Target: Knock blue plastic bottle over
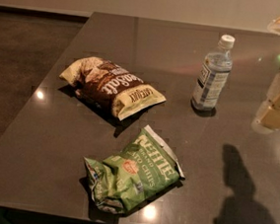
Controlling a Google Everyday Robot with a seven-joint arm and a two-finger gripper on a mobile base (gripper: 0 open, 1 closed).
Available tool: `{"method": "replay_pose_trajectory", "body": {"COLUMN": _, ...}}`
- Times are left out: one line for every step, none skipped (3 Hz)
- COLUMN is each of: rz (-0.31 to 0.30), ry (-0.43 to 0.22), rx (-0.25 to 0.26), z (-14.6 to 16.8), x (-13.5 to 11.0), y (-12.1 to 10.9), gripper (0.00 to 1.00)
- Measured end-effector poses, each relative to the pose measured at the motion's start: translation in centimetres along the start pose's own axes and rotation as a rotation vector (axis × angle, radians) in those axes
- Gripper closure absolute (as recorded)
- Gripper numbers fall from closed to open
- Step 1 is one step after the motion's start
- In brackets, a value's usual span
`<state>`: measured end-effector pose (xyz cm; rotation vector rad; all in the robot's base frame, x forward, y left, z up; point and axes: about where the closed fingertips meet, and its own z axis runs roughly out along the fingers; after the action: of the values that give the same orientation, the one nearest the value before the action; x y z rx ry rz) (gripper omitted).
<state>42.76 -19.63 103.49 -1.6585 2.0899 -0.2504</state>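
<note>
Left of my gripper [277,108] above its right side, the table [30,168] bears the upright blue plastic bottle [212,76], farther off a brown bag [112,85] and green bag [131,172].

brown chip bag [113,86] | green chip bag [133,173] (crumpled, nearer) | dark table [37,148]

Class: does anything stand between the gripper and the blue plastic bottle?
Nothing visible does. The gripper is at the picture's right edge; only bare table separates it from the upright blue plastic bottle.

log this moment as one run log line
blue plastic bottle: upright on table, not yet knocked | gripper: right of bottle, apart from it | brown chip bag, green chip bag: lying flat
</note>
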Motion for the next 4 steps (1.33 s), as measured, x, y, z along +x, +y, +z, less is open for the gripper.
{"method": "replay_pose_trajectory", "body": {"rz": 0.0, "ry": 0.0, "rx": 0.0, "z": 0.0, "x": 0.0, "y": 0.0, "gripper": 0.0}}
{"method": "replay_pose_trajectory", "body": {"rz": 0.025, "ry": 0.004, "rx": -0.007, "z": -0.2, "x": -0.1, "y": -0.4, "gripper": 0.0}}
{"method": "replay_pose_trajectory", "body": {"rz": 0.116, "ry": -0.01, "rx": 0.012, "z": 0.5, "x": 0.3, "y": -2.5, "gripper": 0.0}}
{"method": "replay_pose_trajectory", "body": {"rz": 0.223, "ry": -0.035, "rx": 0.051, "z": 2.2, "x": 1.3, "y": -5.1, "gripper": 0.0}}
